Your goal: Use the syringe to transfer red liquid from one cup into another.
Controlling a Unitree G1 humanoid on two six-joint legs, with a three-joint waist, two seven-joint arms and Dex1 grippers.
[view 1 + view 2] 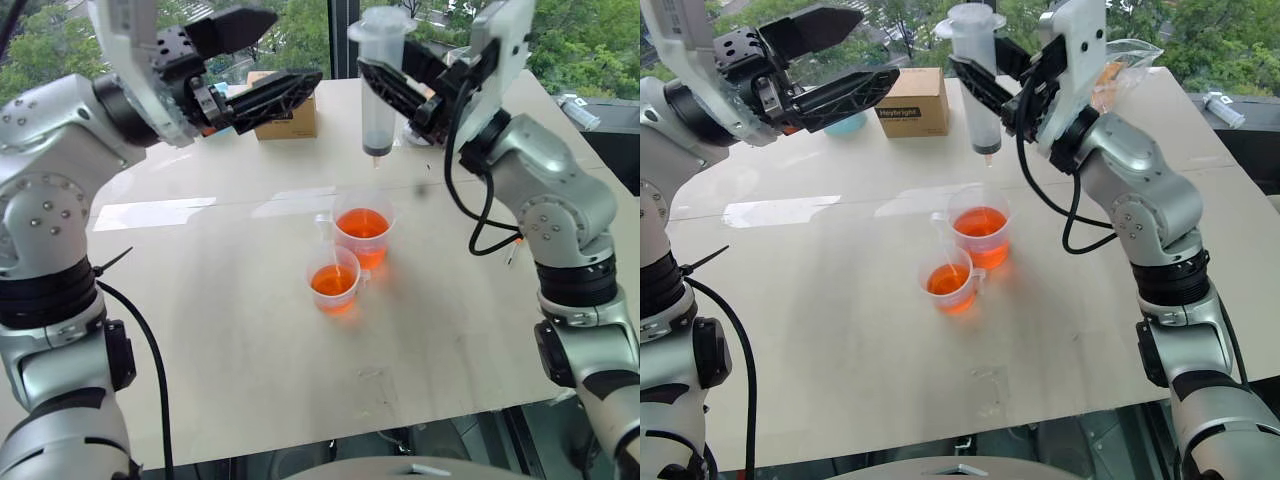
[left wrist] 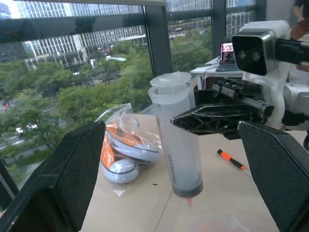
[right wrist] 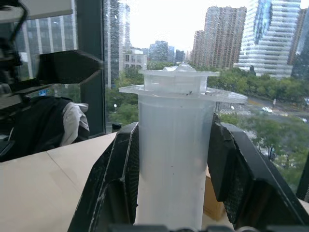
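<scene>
Small clear plastic cup (image 1: 333,281): mid-tabletop (image 1: 220,350), holding translucent orange-red liquid (image 1: 331,281).
Larger clear plastic cup (image 1: 362,230): touching it on the far side, same liquid.
Large clear plastic syringe (image 1: 379,85): upright in the air above the larger cup, tip down.
Right gripper (image 1: 400,85): clamped on the syringe barrel.
Left gripper (image 1: 262,62): jaws spread, empty.
Brown cardboard box (image 1: 912,102): far edge.
</scene>
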